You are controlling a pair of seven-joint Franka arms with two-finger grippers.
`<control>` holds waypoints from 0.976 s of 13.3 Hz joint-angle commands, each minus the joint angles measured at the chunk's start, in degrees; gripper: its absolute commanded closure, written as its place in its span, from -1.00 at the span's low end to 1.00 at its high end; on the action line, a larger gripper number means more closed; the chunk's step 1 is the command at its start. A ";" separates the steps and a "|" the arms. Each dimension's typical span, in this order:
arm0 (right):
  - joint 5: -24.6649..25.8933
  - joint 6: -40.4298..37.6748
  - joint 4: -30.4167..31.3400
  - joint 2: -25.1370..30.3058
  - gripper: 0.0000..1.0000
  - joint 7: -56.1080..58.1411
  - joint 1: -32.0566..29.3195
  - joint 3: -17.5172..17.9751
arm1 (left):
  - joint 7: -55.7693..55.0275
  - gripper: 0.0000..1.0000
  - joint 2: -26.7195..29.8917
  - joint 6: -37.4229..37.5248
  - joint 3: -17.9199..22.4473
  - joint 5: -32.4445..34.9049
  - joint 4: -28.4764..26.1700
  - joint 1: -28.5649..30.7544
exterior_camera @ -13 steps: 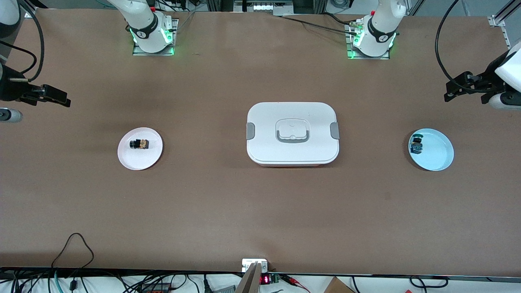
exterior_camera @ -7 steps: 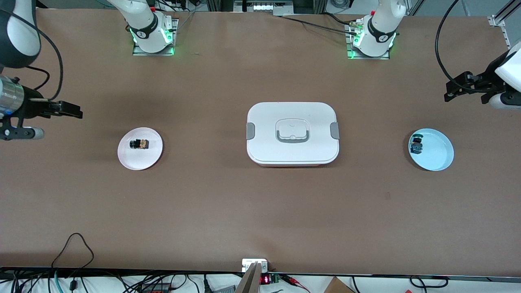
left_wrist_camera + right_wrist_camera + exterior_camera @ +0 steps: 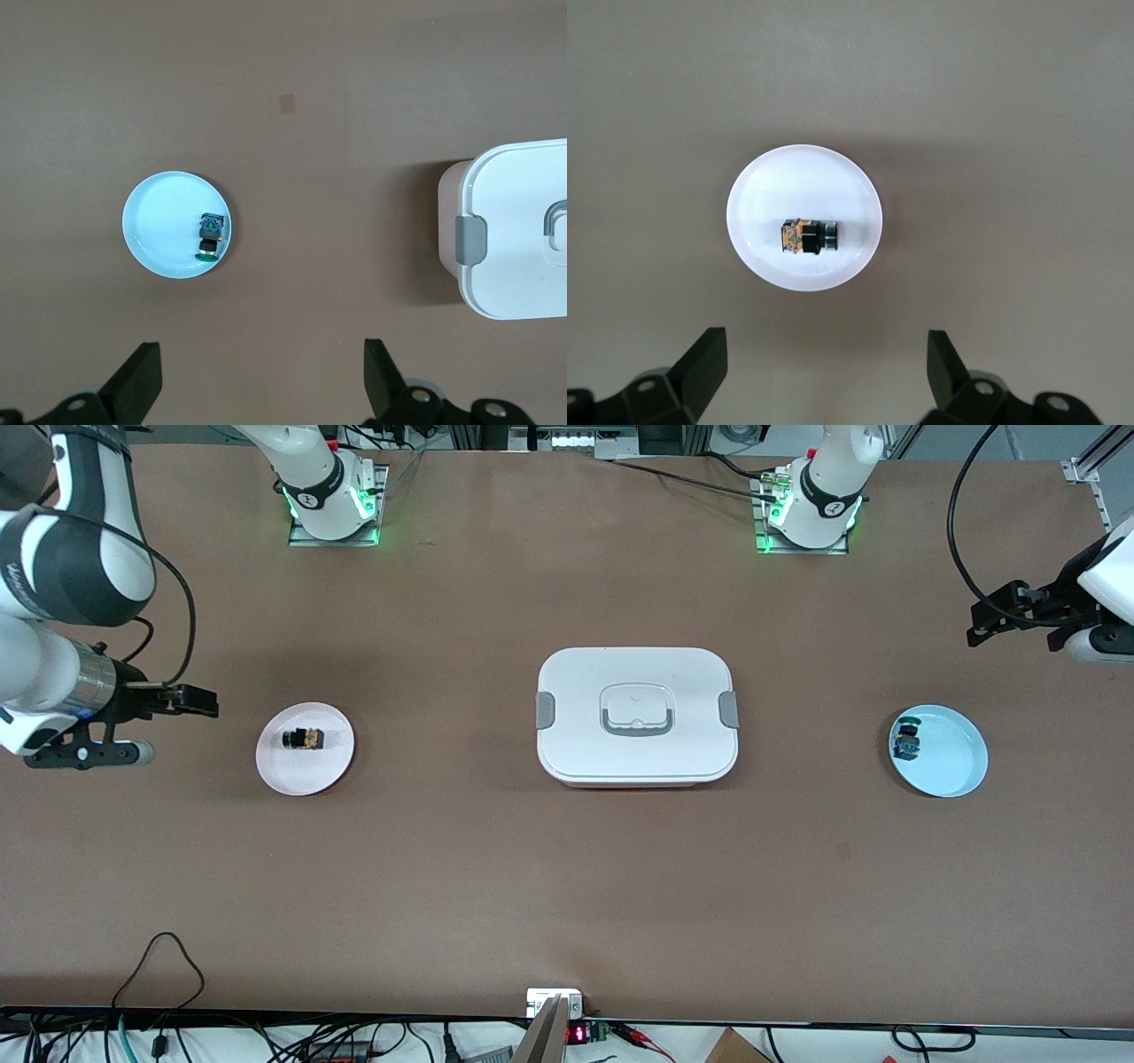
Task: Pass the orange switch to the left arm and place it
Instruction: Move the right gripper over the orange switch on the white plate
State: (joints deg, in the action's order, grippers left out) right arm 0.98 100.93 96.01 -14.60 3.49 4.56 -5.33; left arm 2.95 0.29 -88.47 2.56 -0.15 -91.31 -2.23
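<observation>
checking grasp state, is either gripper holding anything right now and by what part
Nothing is held. The right gripper is open over the table beside the white plate where the orange switch lies; the left gripper waits open.

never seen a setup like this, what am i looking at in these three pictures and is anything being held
Two white robot arms work at a brown table. One picture looks down from across the table; the other two come from cameras on each arm's wrist. In the middle sits a white lidded box. Toward the right arm's end, a white plate carries the orange switch; toward the left arm's end, a blue plate carries a blue-and-teal switch. The right gripper hovers beside the white plate, the left gripper waits above the table near the blue plate. Both are open and hold nothing.
</observation>
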 commanded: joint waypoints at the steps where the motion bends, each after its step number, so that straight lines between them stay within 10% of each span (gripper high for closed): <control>1: 0.26 7.50 7.59 1.24 -1.00 0.82 0.10 0.06 | -0.58 -1.00 -0.91 1.20 -0.01 0.33 2.01 -0.23; 13: 0.25 28.26 23.35 -2.44 -1.00 0.90 1.68 1.38 | -0.58 -1.00 -0.91 1.11 -0.01 0.24 2.01 -0.23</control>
State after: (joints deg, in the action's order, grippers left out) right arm 0.97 127.41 118.76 -16.07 3.76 6.19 -4.27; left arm 2.95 0.29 -88.47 2.56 -0.15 -91.28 -2.23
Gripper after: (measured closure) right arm 0.000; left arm 0.000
